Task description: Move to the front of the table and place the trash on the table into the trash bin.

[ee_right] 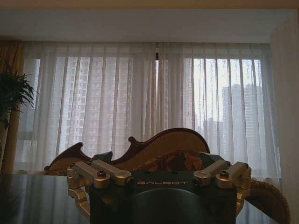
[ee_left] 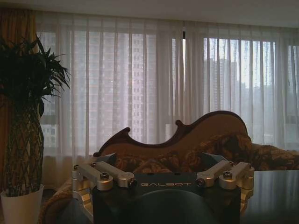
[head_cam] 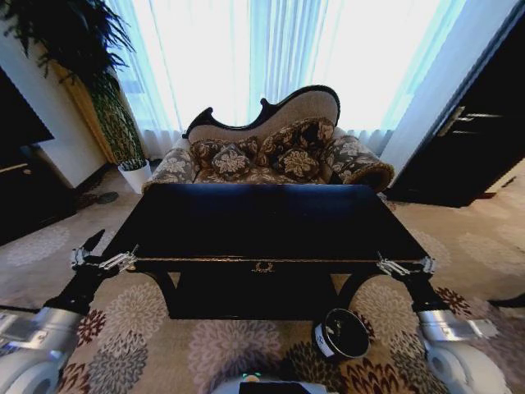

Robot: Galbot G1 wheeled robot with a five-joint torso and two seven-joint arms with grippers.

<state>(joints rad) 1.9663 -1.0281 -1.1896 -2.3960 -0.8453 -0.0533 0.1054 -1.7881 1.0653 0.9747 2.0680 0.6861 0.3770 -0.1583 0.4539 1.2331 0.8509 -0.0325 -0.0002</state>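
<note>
While facing the table [head_cam: 271,217], both grippers level, open-fingered

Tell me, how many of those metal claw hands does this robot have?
2. The left gripper hangs at the table's front left corner; the right gripper hangs at its front right corner. Both have their fingers spread open and hold nothing.
</note>
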